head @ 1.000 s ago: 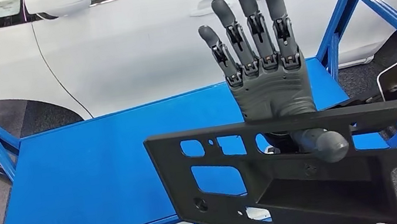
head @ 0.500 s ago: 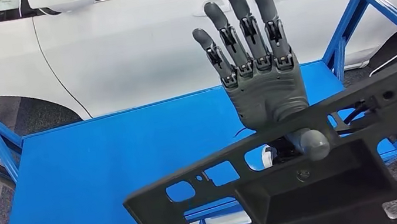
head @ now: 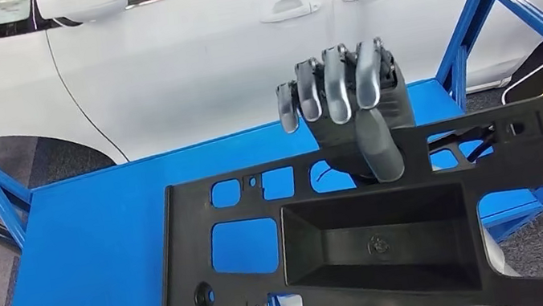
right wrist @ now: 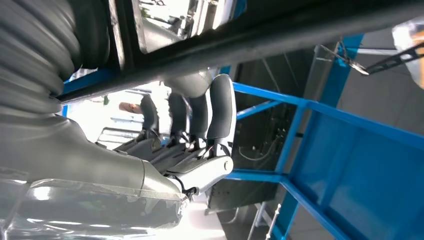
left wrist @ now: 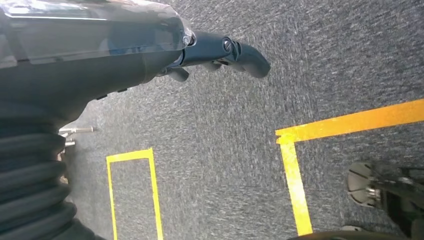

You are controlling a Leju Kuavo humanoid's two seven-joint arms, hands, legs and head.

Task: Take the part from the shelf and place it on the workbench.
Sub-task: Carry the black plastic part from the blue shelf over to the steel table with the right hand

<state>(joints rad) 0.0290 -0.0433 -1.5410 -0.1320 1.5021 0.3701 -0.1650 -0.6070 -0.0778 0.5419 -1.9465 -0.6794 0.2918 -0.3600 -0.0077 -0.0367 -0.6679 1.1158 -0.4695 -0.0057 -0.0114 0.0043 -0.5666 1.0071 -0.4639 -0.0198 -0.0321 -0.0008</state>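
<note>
Your right hand (head: 352, 112) sits at the far edge of the black part (head: 363, 245), fingers (head: 335, 86) curled over and thumb (head: 379, 145) pressed down across that edge: it grips the part. The right wrist view confirms it, fingers (right wrist: 210, 112) bent up against a dark bar of the part (right wrist: 260, 37).

The part hangs over the near side of the blue shelf (head: 102, 235), above its deck, roughly level, recessed tray facing up. The white car (head: 181, 61) stands beyond the shelf.

Your left hand (left wrist: 220, 50) hangs over grey carpet (left wrist: 225, 150) marked with yellow tape (left wrist: 295, 185). Its dark fingers (left wrist: 247, 55) hold nothing; you cannot tell how far they are curled.
</note>
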